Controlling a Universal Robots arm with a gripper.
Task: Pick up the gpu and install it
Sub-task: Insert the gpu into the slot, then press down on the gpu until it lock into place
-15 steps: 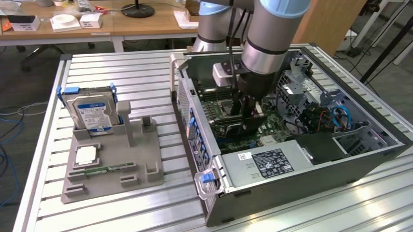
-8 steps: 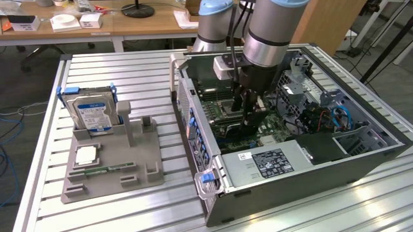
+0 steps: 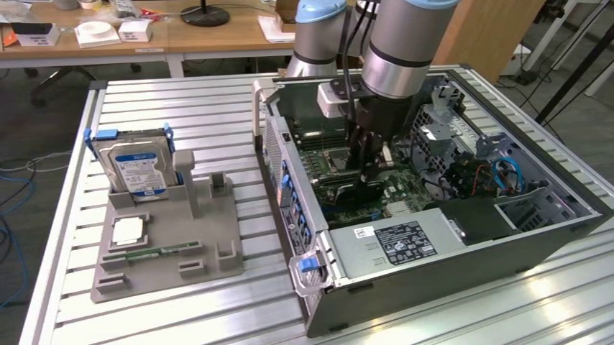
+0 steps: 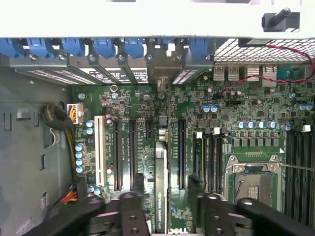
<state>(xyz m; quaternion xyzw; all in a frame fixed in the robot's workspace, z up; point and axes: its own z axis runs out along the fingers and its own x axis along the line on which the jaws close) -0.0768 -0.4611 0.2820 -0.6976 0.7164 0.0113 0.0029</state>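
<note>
Green motherboard [image 4: 197,113] is filling most of what I'm seeing from the wrist view, and the gpu [image 4: 161,187] is sitting edge-on in one of its long slots, a thin dark card running between the two black fingers [image 4: 129,211]. The pincer [image 4: 165,209] is straddling the card with both fingers spread wide, a visible gap showing on either side, so I'm reading it as released and not gripping anything. In the exterior view I'm watching the arm [image 3: 403,43] reaching straight down into the open computer case [image 3: 461,251], with the pincer [image 3: 363,180] low over the board near the middle of the case. The case is lying on its side on the slatted aluminium table [image 3: 172,100]. On the exterior view's left, well apart from the case, a grey parts holder [image 3: 172,244] is standing on the table; it is carrying the silver hard drive [image 3: 137,167] upright at the back, plus a cpu chip [image 3: 129,231] and a green memory stick [image 3: 154,253] lying flat near the front.
</note>
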